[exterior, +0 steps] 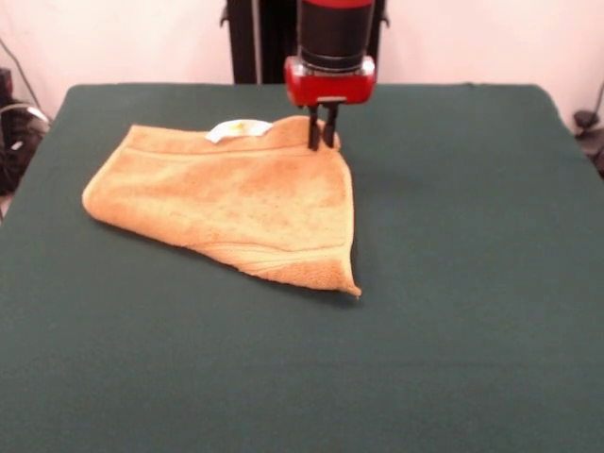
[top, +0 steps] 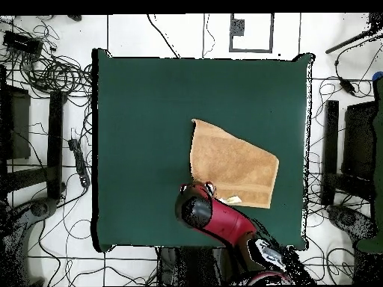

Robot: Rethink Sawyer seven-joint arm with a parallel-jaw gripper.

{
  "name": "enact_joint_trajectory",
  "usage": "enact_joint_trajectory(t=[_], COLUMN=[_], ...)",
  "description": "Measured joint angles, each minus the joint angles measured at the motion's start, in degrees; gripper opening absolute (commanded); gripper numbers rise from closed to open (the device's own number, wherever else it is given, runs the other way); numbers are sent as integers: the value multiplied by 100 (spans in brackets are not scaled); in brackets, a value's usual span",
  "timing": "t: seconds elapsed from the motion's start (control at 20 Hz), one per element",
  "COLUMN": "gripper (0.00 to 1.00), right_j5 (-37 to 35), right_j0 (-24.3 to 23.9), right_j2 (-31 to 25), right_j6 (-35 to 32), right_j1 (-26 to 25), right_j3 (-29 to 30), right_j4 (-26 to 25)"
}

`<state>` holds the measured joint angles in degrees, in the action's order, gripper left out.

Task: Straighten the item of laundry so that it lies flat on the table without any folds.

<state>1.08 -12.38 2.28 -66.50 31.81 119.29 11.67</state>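
Observation:
The item of laundry (exterior: pixel 236 203), an orange-tan terry towel, lies folded over on itself in a rough trapezoid on the green table (exterior: pixel 453 283). One corner points toward the near right, and a white tag (exterior: pixel 239 128) shows at its far edge. My gripper (exterior: pixel 322 140) comes straight down onto the towel's far right corner, its two black fingers close together and pinching the raised cloth. In the overhead view the towel (top: pixel 232 164) sits right of the centre of the table (top: pixel 142 134), and the red arm head (top: pixel 196 209) covers its lower left corner and hides the fingers.
Bare green cloth surrounds the towel on every side, widest on the near half in the front view. In the overhead view, tangled cables (top: pixel 52 75) lie on the floor at the left and dark stands (top: pixel 329 149) flank the table's right side.

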Motion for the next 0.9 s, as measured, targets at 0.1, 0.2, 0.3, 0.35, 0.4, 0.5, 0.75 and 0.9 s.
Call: enact_joint_trajectory(t=[0.1,0.2,0.3,0.35,0.4,0.5,0.75,0.9], gripper=[0,0,0,0,0,0,0,0], right_j5=[0,0,0,0,0,0,0,0], right_j0=[46,154,198,271,310,412,600,725], right_j2=[1,-1,1,-1,-2,-2,-1,-3], right_j6=[-77,-245,-313,-399,-434,-531,-755,-897], right_j1=[12,74,108,140,149,169,184,183], right_j3=[14,59,75,83,82,82,83,83], right_j4=[31,112,147,199,226,292,414,481])
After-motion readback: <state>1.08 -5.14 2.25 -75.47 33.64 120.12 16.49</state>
